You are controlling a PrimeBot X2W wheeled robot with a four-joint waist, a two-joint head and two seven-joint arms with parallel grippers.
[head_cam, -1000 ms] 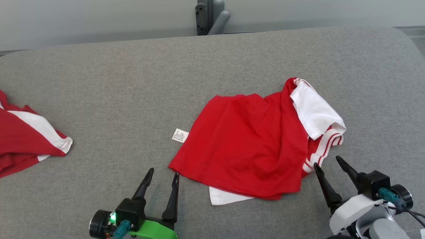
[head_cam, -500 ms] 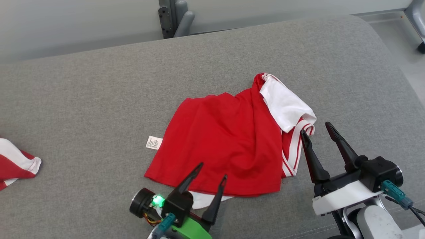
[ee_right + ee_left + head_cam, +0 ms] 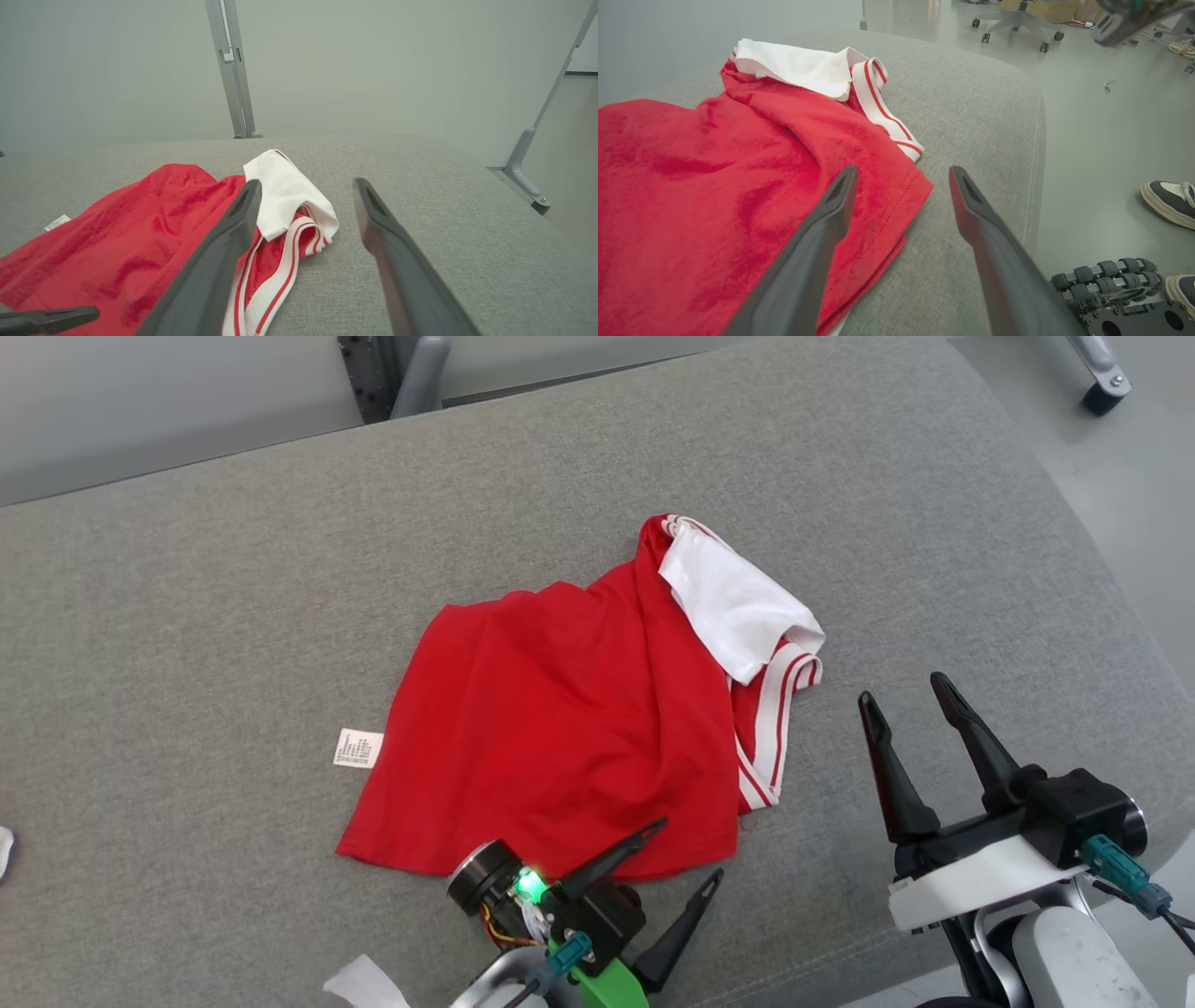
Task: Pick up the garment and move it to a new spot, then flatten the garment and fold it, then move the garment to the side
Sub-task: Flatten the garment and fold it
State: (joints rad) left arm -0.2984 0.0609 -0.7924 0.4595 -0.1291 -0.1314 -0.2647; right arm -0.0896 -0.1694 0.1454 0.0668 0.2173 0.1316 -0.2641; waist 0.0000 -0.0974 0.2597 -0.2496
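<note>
The left gripper (image 3: 691,847) has swung across to the red garment's (image 3: 560,728) near right corner, fingers wide and empty. The garment lies crumpled mid-tabletop (image 3: 233,616), long side left to right. The right gripper (image 3: 903,686), also wide, stands apart beyond the striped sleeve (image 3: 770,709).

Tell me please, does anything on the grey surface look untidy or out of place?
Yes. The garment lies rumpled, not flat: its red cloth is creased, a white part is folded over its far right corner, and a label sticks out at its left edge.
</note>
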